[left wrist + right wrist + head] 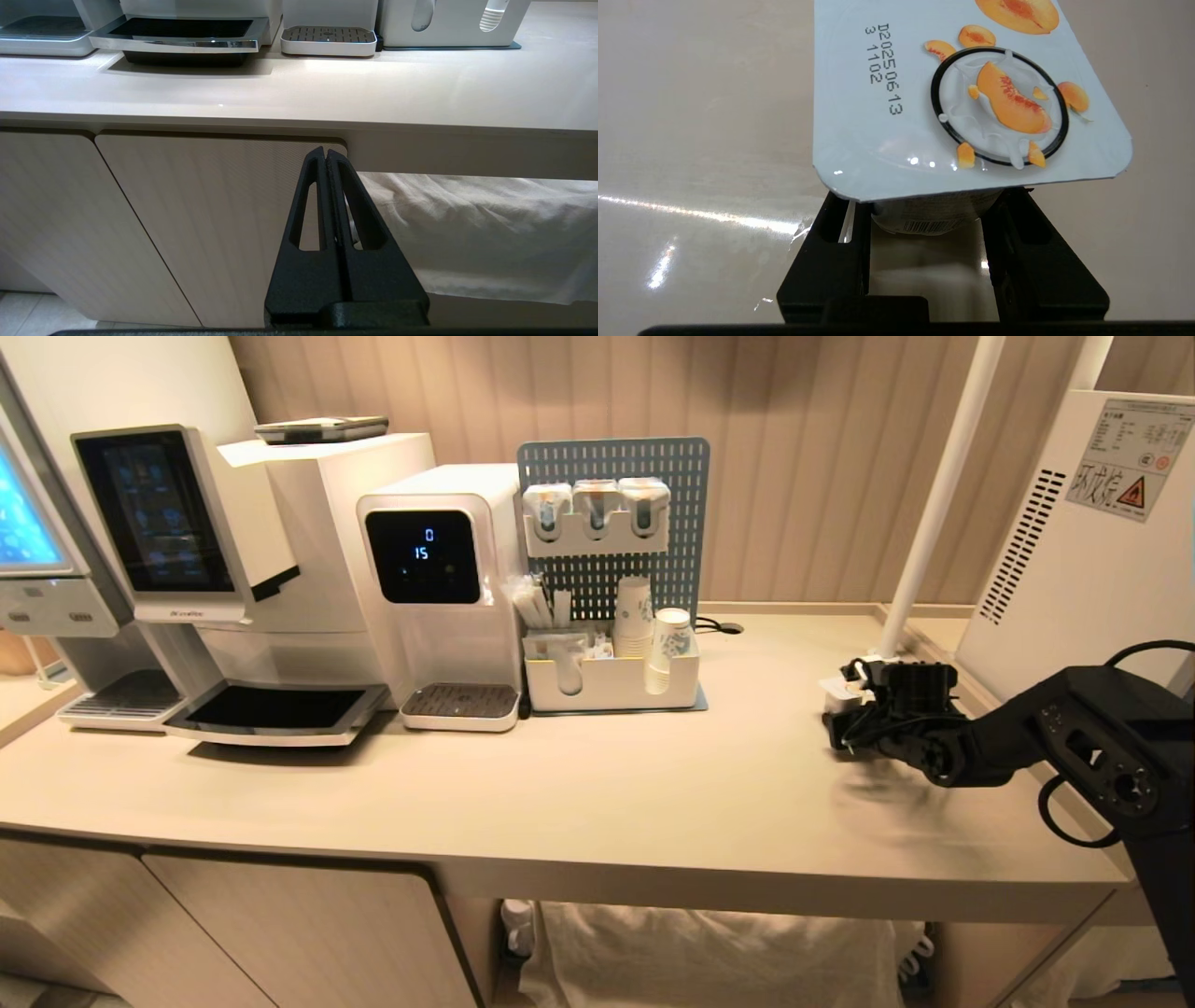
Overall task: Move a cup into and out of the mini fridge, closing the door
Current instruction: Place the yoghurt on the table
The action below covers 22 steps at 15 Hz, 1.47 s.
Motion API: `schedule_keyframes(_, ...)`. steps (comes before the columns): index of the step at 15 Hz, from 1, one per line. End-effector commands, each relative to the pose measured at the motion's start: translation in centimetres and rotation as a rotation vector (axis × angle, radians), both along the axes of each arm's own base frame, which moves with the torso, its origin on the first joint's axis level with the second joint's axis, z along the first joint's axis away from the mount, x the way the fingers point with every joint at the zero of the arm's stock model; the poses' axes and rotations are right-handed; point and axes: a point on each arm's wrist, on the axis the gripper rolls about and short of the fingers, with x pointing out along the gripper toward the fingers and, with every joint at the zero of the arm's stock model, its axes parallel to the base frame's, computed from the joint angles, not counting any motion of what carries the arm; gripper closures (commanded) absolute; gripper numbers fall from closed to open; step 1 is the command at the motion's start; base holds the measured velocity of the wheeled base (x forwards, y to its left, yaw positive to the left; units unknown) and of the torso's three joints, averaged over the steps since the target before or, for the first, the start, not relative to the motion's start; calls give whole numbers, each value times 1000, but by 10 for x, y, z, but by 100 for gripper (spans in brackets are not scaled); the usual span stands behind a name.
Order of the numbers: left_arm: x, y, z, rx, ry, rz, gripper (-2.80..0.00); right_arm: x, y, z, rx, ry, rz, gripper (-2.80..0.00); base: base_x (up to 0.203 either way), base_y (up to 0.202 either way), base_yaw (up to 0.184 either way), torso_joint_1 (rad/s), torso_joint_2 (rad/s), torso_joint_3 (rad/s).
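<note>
Peach yogurt cup [966, 102] clamped between right tool [924, 219] fingers, above the counter [700, 116].

On the desk [579, 803], the coffee machines [233, 569] stand at the left, the cup rack [611, 597] beside them at the middle, the mini fridge [1083, 551] far right (the right gripper [840, 714], holding the cup [971, 102], sits just before it).

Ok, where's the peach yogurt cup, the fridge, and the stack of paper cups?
yogurt cup [962, 107]: right wrist view, on its foil lid with the peach picture.
mini fridge [1074, 569]: head view, on its white side wall by the vent slots.
paper cups [634, 616]: head view, on the side of the taller stack.
</note>
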Motion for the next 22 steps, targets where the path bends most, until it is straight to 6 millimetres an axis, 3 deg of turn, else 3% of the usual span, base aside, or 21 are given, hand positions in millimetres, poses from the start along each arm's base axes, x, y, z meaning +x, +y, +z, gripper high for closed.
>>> schedule_keyframes(1, 0, 0, 0, -1, -3, -1, 0, 13, -2, -9, -2, 20, -5, 0, 0, 0, 0, 0, 0, 0)
schedule_keyframes(4, 0, 0, 0, -2, -3, -1, 0, 33, -9, -2, -4, 16, -18, 0, 0, 0, 0, 0, 0, 0)
schedule_keyframes(5, 0, 0, 0, -2, -2, -1, 0, 36, -15, -11, -5, 58, -21, 0, 0, 0, 0, 0, 0, 0)
schedule_keyframes(9, 0, 0, 0, -2, -4, -1, 0, 36, -18, -35, -25, 85, -17, 0, 0, 0, 0, 0, 0, 0)
schedule_keyframes(14, 0, 0, 1, -2, -8, -1, 0, 36, -18, -32, -21, 86, -22, 0, 0, 0, 0, 0, 0, 0)
schedule_keyframes(19, 0, 0, 0, -2, -8, -1, 0, 32, -18, -45, -17, 134, -24, 0, 0, 0, 0, 0, 0, 0)
schedule_keyframes(20, 0, 0, 1, -2, -8, -1, 0, 32, -18, -44, -21, 132, -21, -280, 0, 0, 0, 0, 0, 0)
schedule_keyframes(22, 0, 0, 1, -2, -9, -1, 0, 31, -18, -41, -18, 132, -22, -280, 0, 0, 0, 0, 0, 0)
